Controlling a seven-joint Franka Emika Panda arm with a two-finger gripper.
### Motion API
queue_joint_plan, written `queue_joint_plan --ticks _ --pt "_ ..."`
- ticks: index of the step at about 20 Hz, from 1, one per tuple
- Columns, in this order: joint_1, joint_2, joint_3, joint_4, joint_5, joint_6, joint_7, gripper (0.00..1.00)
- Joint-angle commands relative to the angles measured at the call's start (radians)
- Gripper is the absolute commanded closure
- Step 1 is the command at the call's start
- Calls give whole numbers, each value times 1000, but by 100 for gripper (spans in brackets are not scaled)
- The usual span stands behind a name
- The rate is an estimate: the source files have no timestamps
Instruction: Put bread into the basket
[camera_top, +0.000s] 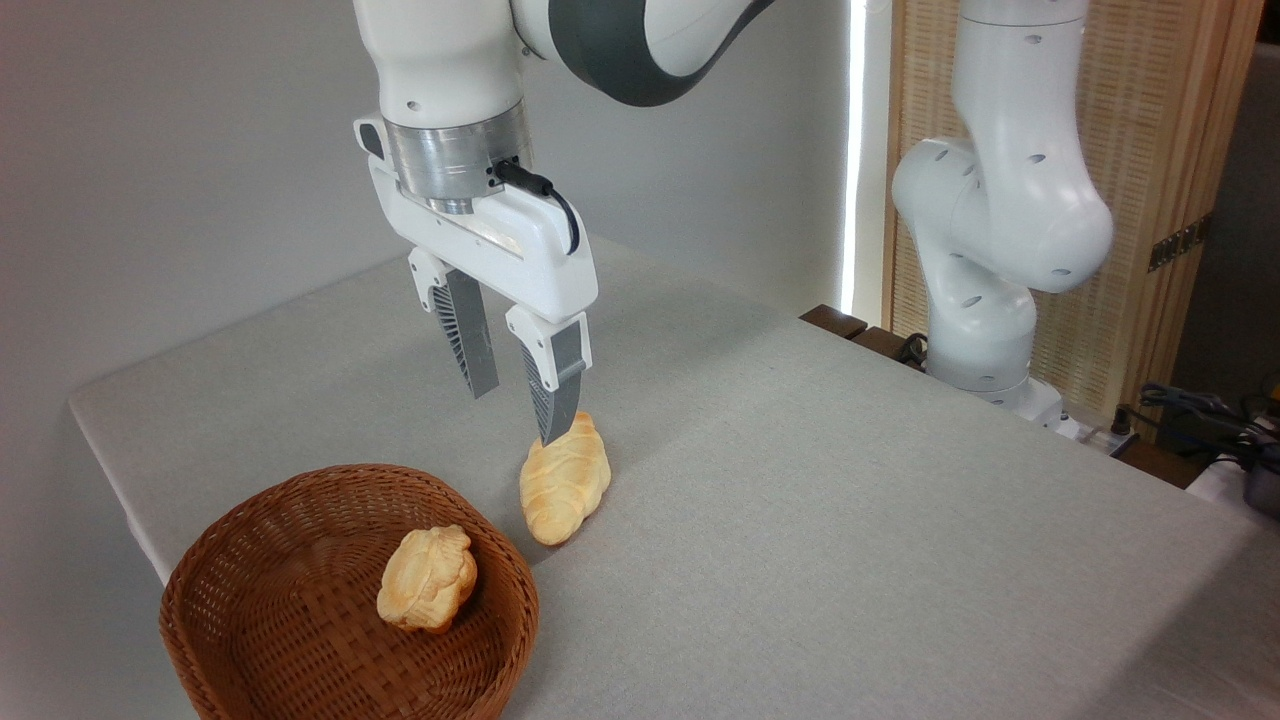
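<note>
A robot gripper (515, 415) hung spread above a braided bread (565, 492) on a grey table (850, 520), beside a wicker basket (250, 640) holding a bun (427, 579).

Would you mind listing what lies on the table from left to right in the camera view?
Basket → bun lying inside it → braided bread on the tablecloth, just right of the basket's rim.
</note>
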Motion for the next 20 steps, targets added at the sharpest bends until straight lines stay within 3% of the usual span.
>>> queue_joint_plan --ticks 1,20 --pt "-4 -5 7 13 1 -25 -1 0" --pt "-4 -3 3 16 12 -22 -1 0"
